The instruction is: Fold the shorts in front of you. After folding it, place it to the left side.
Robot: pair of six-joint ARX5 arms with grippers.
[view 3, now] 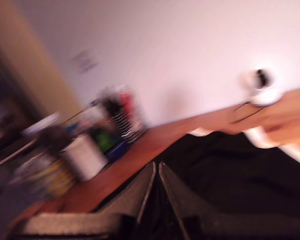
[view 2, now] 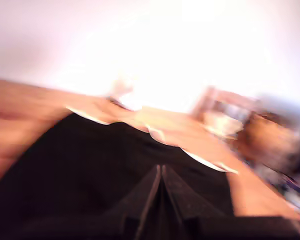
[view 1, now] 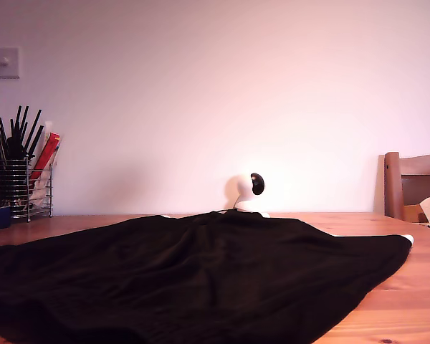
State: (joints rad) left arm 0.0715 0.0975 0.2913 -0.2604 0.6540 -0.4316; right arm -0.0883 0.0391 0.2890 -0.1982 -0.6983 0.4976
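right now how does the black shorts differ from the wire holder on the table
The shorts lie flat and spread across the wooden table; the wire holder stands upright at the exterior view's left. The shorts are soft, wrinkled, black fabric with white trim; the holder is a rigid metal mesh holding black sticks and a red item. Both rest on the same table.

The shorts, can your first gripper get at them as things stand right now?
Probably yes. My first gripper hangs over the shorts with jaws shut, and nothing lies between them on the table.

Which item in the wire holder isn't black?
The red item leaning at the wire holder's exterior-view right side; the sticks beside it are all black.
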